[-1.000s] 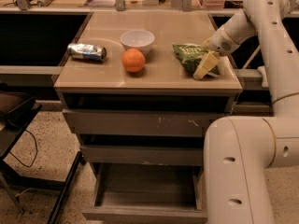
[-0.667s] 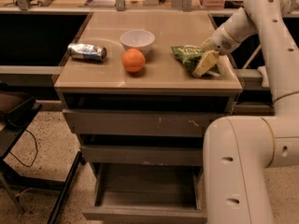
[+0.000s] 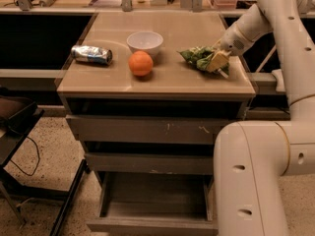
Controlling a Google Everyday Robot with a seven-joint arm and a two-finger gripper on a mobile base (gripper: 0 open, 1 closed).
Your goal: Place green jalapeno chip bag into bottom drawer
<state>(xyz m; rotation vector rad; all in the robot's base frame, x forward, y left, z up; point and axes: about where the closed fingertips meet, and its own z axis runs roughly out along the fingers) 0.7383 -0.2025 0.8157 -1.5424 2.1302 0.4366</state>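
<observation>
The green jalapeno chip bag (image 3: 196, 57) lies crinkled on the right part of the cabinet top (image 3: 162, 80), to the right of the bowl. My gripper (image 3: 217, 61) comes in from the right on the white arm and is shut on the bag's right end, at the height of the cabinet top. The bottom drawer (image 3: 153, 224) is pulled open below the cabinet, its tray showing nothing inside.
A crushed silver can (image 3: 92, 54), a white bowl (image 3: 144, 42) and an orange (image 3: 141, 63) stand on the cabinet top left of the bag. The top drawer (image 3: 147, 129) and middle drawer (image 3: 147, 162) are slightly out. My white arm base (image 3: 251, 181) fills the lower right. A dark stand (image 3: 15, 117) is at left.
The gripper and the bag's right end have shifted slightly left and up. The can, bowl, orange and drawers have not moved.
</observation>
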